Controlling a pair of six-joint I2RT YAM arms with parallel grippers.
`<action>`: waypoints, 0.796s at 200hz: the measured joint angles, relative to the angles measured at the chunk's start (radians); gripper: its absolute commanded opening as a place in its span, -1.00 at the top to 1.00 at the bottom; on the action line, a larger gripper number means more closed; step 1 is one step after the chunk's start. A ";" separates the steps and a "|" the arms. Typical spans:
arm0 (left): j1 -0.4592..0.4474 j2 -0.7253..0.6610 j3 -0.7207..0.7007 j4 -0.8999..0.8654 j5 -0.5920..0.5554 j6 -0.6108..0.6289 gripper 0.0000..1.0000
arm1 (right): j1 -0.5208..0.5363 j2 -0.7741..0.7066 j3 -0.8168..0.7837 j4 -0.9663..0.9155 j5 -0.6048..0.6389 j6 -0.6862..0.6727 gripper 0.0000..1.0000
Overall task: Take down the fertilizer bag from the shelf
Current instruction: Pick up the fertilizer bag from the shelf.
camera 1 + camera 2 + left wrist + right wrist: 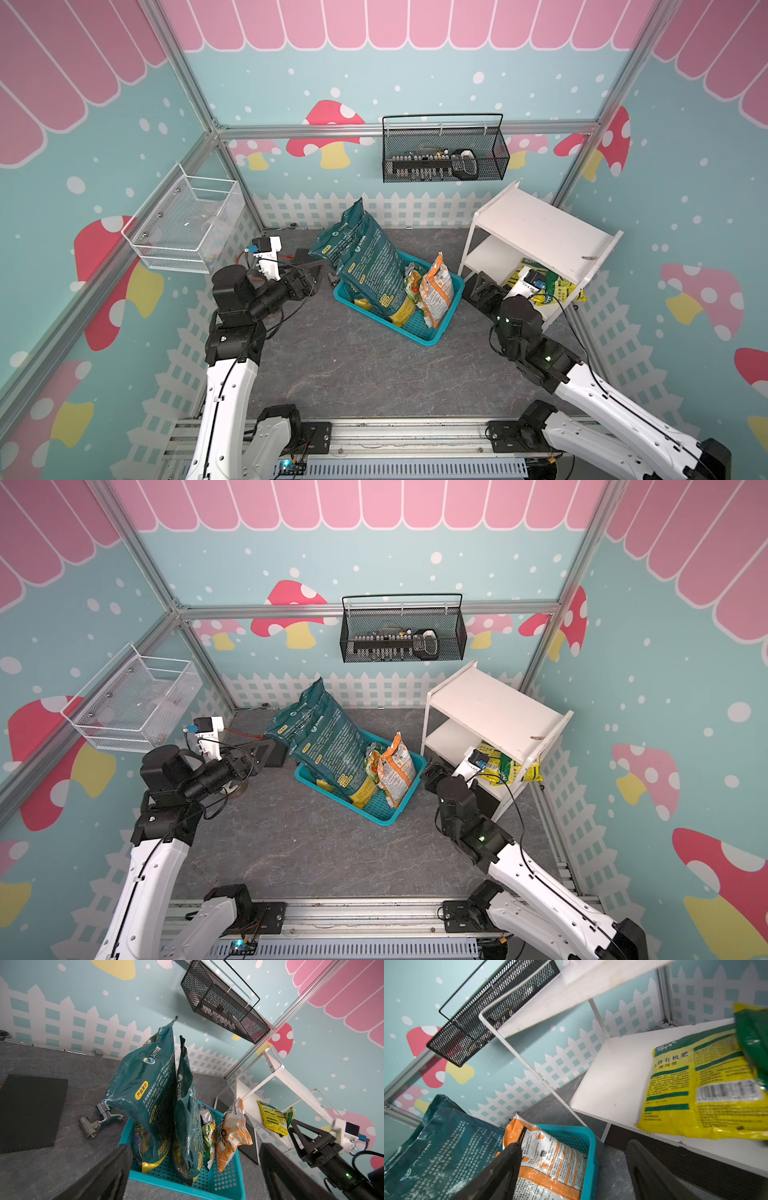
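Note:
The fertilizer bag (699, 1093), yellow with green bands, lies flat on the lower board of the white shelf (540, 224) at the right; it also shows in a top view (496, 766) and the left wrist view (272, 1118). A green bag (753, 1043) leans beside it. My right gripper (571, 1169) is open, low in front of that board's edge, between shelf and basket, with nothing between its fingers (652, 1169); the bag lies off to one side of it. My left gripper (193, 1169) is open and empty, pointing at the basket from the left (309, 270).
A teal basket (432, 332) in mid-floor holds two tall dark green bags (370, 257) and an orange bag (436, 291). A black wire basket (444, 153) hangs on the back wall, a white mesh one (187, 224) on the left wall. A metal tap fitting (97, 1120) and a black mat (31, 1111) lie near the left arm.

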 measured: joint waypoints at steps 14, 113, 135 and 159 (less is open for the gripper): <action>0.000 0.000 0.000 0.000 0.000 0.000 -0.99 | 0.000 -0.062 -0.036 0.003 0.014 -0.002 -0.71; 0.000 0.000 0.000 0.000 0.000 0.000 -0.99 | 0.000 -0.641 -0.319 -0.111 0.089 0.010 -0.71; 0.000 0.000 0.000 0.000 0.000 0.000 -0.99 | 0.000 -0.720 -0.320 -0.179 0.144 0.071 -0.59; 0.000 0.000 0.000 0.000 -0.001 0.000 -0.99 | 0.000 -0.646 -0.286 -0.295 0.183 0.191 -0.65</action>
